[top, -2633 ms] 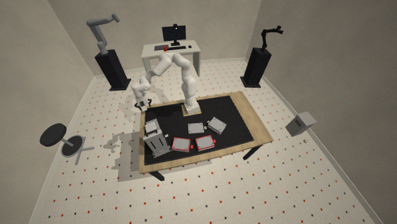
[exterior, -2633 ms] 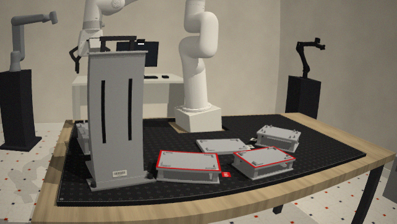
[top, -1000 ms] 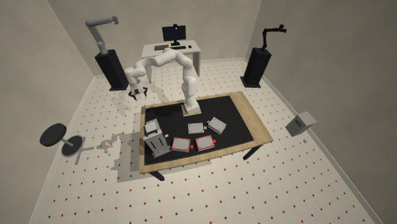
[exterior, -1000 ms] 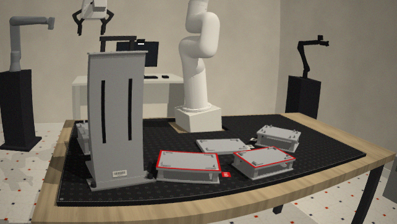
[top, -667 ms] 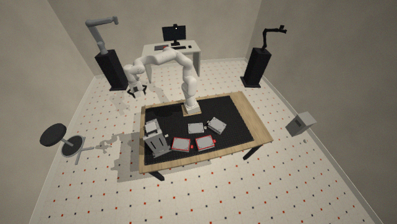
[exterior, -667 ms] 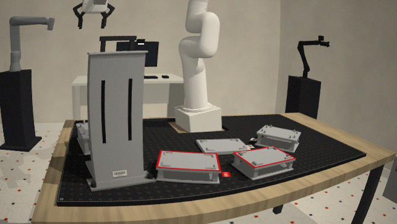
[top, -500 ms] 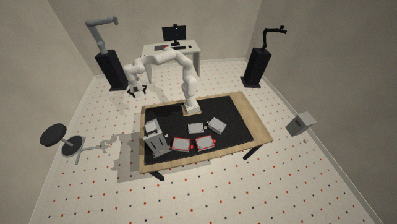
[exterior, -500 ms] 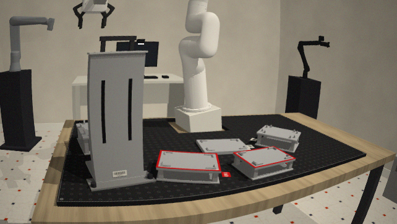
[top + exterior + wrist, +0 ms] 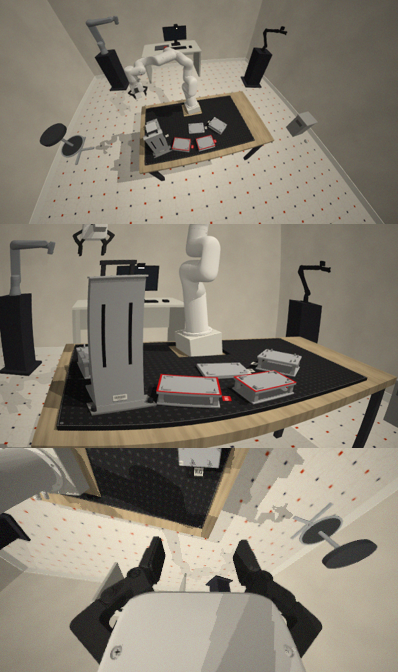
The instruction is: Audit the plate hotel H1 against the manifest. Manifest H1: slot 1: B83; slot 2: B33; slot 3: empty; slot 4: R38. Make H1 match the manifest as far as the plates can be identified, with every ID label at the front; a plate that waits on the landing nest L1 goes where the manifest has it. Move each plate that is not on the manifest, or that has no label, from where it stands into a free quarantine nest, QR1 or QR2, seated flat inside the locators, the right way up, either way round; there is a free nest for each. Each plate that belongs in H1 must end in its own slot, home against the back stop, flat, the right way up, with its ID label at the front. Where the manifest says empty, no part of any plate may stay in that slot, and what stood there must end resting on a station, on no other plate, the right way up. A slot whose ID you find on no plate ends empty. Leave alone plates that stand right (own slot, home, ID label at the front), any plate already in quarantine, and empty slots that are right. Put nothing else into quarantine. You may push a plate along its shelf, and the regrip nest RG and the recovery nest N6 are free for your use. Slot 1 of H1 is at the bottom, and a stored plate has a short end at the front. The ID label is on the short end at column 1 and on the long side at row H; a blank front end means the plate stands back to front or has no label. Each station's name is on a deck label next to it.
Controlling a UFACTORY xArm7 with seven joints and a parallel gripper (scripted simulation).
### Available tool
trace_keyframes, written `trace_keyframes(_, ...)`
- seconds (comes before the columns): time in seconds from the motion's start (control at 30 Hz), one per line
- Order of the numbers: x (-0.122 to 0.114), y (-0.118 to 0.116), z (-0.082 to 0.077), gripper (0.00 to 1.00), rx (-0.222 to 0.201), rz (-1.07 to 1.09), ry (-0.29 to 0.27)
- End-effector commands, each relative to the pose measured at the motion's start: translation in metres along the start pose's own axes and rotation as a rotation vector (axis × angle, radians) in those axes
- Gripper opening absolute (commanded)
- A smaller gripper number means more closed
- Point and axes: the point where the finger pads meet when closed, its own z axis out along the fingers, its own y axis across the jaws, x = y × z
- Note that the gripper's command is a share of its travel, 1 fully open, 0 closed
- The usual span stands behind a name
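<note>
Wooden-edged table (image 9: 261,130) carries a black perforated deck mat (image 9: 235,124). White xArm stands on a pale pedestal (image 9: 217,346) at the rear edge of the mat and reaches out past the table's rear-left corner.

Gripper (image 9: 137,93) hangs high above the tiled floor (image 9: 217,192), off the table, both black fingers spread fully apart with nothing between them. The wrist view looks down past the fingers to the table corner, the floor and the stool.

Plate hotel H1 (image 9: 116,341) stands upright at the left end of the mat; the exterior view shows only its grey panel with two dark vertical slots and a barcode sticker low down. Its shelves and any plates in them cannot be read from these views. In the top view a grey plate or nest (image 9: 152,127) sits just behind the tower.

Two red-bordered nests, one (image 9: 187,385) just beside the hotel and the other (image 9: 263,381) to its right, sit near the front edge. Behind them are a low flat grey nest (image 9: 221,369) and a taller grey nest (image 9: 279,360), the latter turned at an angle.

Room: beige walls, white desk (image 9: 173,51) with monitor (image 9: 174,32) and keyboard, two black pedestals (image 9: 111,68) (image 9: 257,66) each bearing a small arm, round black stool (image 9: 53,134), grey box (image 9: 301,124) on the floor at the right wall.
</note>
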Motion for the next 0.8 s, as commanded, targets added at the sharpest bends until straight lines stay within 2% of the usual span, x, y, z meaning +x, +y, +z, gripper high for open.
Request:
trace_keyframes(0.0,0.0,0.001,0.005,1.0,-0.005,0.0,0.0)
trace_keyframes(0.77,0.0,0.001,0.04,1.0,-0.005,0.0,0.0)
